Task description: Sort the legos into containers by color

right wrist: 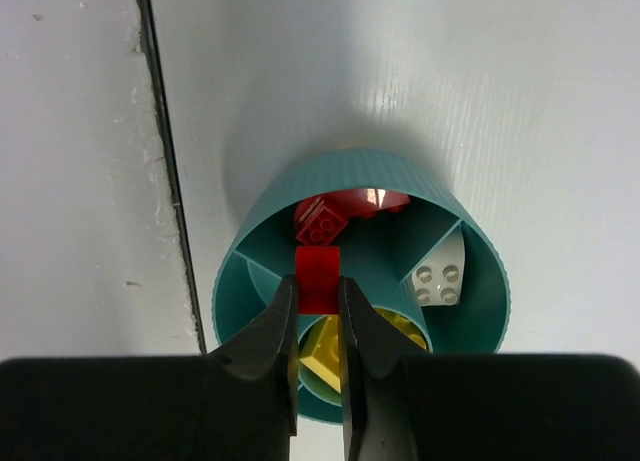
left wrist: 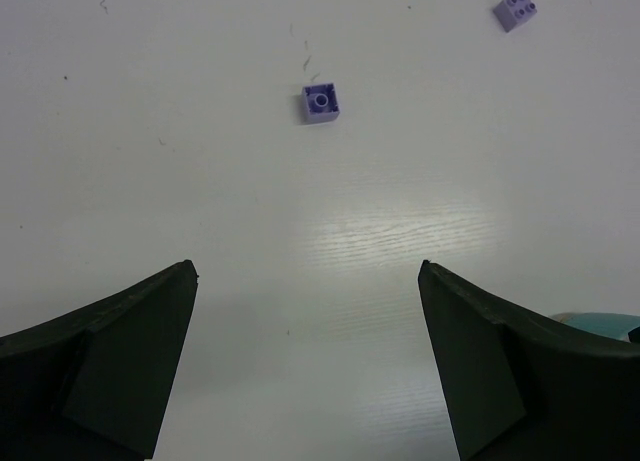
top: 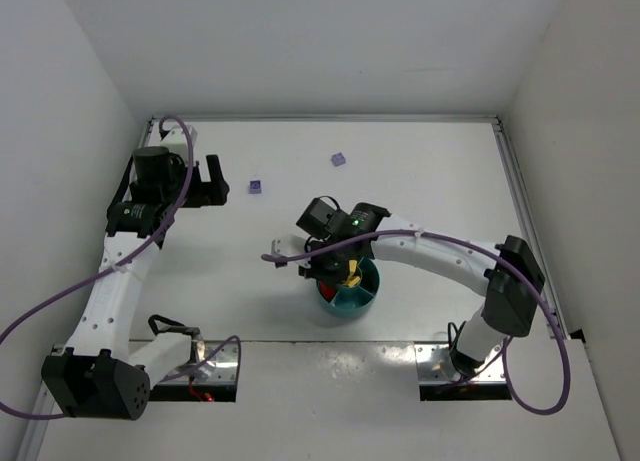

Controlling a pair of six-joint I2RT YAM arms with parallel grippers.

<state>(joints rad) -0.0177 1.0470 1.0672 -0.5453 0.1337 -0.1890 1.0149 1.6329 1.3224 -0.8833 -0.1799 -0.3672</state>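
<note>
- A small red brick [right wrist: 319, 271] is pinched between the two dark fingers of the right pincer [right wrist: 319, 286], which is clamped on its sides. The brick hangs just above the inner walls of the teal dish [right wrist: 400, 171].
- The dish is round, with a ribbed outer wall and thin partitions that split it into wedges around a centre well.
- One wedge holds other red bricks [right wrist: 325, 219], loosely piled. The next wedge holds a pale brick [right wrist: 437, 281] with four studs showing. Yellow bricks [right wrist: 322, 356] lie under the fingertips, partly hidden, so I cannot tell which compartment they sit in.
- The dish stands on the white desk [top: 420, 181], towards its near edge and a little right of the middle.
- Two lilac bricks lie loose further out on the desk, well apart from the dish. One [left wrist: 321, 103] has its hollow underside up and the other [left wrist: 515, 11] has its studs up.
- The right arm [top: 440, 249] reaches leftward from its base with the elbow bent, and its wrist points down at a slant over the dish.
- The left arm [top: 115, 281] stretches forward along the left side. The left pincer [left wrist: 307, 271] is high over the desk, with its jaws wide apart and empty, and faces the nearer lilac brick.
</note>
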